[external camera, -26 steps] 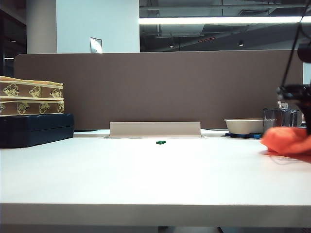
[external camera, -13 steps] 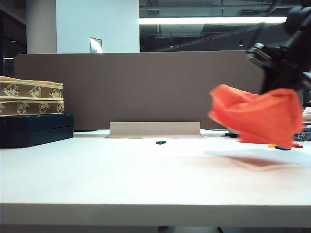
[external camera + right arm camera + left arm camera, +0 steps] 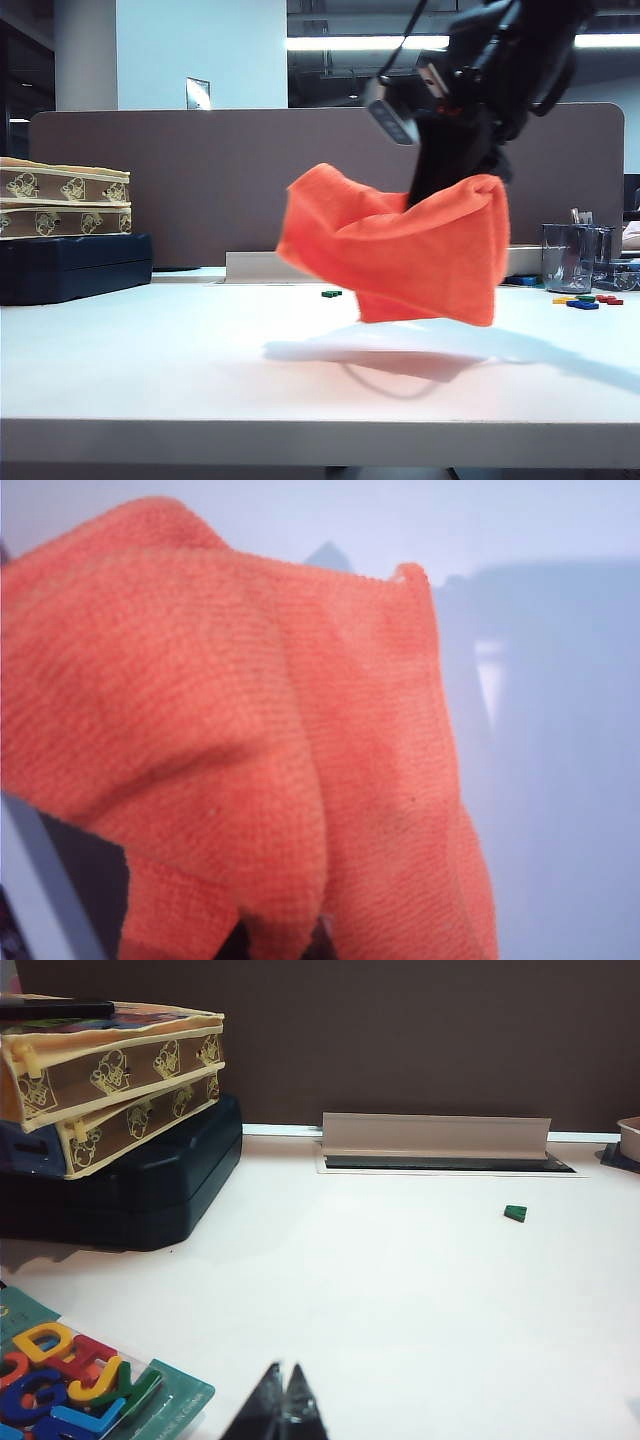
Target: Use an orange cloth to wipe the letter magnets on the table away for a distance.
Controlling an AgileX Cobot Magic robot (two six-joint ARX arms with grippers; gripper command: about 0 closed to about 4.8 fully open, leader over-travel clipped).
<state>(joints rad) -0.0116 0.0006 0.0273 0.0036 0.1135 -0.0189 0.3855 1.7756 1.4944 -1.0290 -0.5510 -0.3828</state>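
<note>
An orange cloth [image 3: 400,250] hangs in the air over the middle of the white desk [image 3: 200,360], clear of the surface, with its shadow on the desk beneath it. It droops in loose folds from its top edge, where the right gripper [image 3: 452,185] pinches it; the jaws are closed on the fabric, though the cloth hides their tips. In the right wrist view the fluffy orange cloth [image 3: 230,740] fills the left and middle of the frame.

The letter magnets lie in more than one place. One small green letter magnet [image 3: 331,294] sits alone on the desk toward the back, just behind and beside the hanging cloth. A little cluster of coloured magnets [image 3: 585,300] lies far to the right, near a clear cup [image 3: 568,256]. Carried high like this, the cloth looks to be on its way to the middle of the desk, not yet wiping; it would need lowering onto the desk first.

The left gripper [image 3: 283,1405] is held well above the desk, jaws closed and empty, beside a packet of bright letters [image 3: 70,1385]. A dark case with patterned boxes stacked on it [image 3: 70,240] stands at far left, before the brown divider panel [image 3: 200,180].
</note>
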